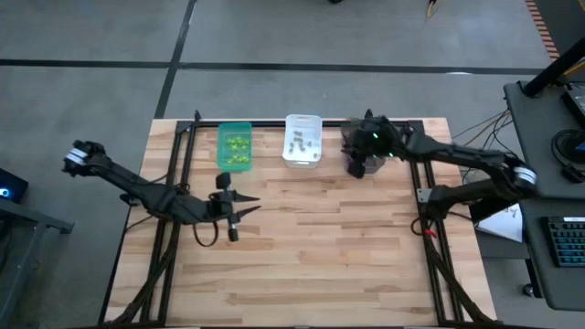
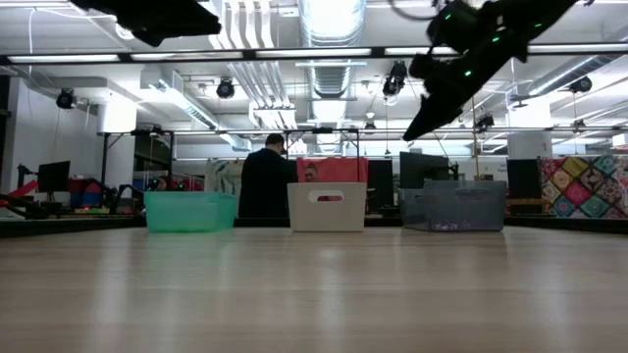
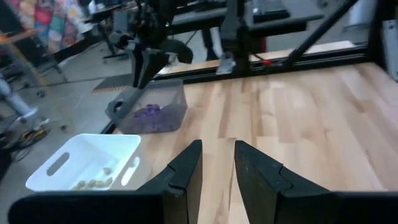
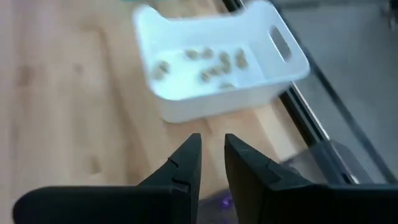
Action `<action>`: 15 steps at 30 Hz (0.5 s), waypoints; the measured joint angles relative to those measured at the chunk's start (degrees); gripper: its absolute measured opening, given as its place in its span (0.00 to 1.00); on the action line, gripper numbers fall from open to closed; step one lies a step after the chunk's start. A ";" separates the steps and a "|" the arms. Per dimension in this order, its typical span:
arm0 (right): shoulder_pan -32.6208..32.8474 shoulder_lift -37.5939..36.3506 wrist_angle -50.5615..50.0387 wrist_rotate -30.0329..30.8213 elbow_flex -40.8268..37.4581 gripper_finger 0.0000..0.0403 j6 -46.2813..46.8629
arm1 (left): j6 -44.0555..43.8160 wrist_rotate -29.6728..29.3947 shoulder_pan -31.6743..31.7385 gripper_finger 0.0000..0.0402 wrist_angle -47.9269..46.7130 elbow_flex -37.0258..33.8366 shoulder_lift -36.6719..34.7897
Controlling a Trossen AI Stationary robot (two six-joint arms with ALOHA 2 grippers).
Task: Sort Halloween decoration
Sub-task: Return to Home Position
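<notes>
The left claw [image 3: 217, 146] is open by only a narrow gap; nothing is between its fingers and it touches nothing. The right claw [image 4: 212, 138] has the same narrow gap and is also empty.

The left arm is held high over the left half of the worktop [image 1: 320, 256], and its claw points toward the middle. The right arm reaches from the right edge across to the far side. Its claw hangs high above the grey bin [image 2: 453, 211] and is tilted downward.

There are three bins in one row along the far edge: the green bin [image 1: 220, 146], the white bin [image 1: 303, 163] and the grey bin. All of the Halloween decoration lies inside them. The yellow-green pieces [image 1: 238, 146] are in the green bin, the pale pieces [image 4: 208, 73] in the white bin, and the purple pieces [image 3: 149, 113] in the grey bin. I count about ten pale pieces; the yellow-green and purple ones lie too close together to count.

A person [image 2: 267, 181] stands in the room behind the bins.
</notes>
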 joint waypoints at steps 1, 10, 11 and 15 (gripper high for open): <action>1.25 -2.05 1.30 0.01 -1.77 0.16 -0.18 | 0.80 0.82 -0.02 0.19 0.71 -1.42 -1.47; 8.97 -16.34 3.87 -2.52 -11.58 0.16 -0.27 | 4.76 2.66 0.00 0.19 4.76 -10.99 -16.04; 9.45 -17.48 3.99 -2.60 -12.39 0.16 -0.13 | 4.84 2.67 0.00 0.19 4.81 -11.94 -17.83; 11.15 -21.64 5.64 -2.62 -15.80 0.16 0.65 | 4.84 2.66 0.07 0.19 4.90 -15.37 -24.57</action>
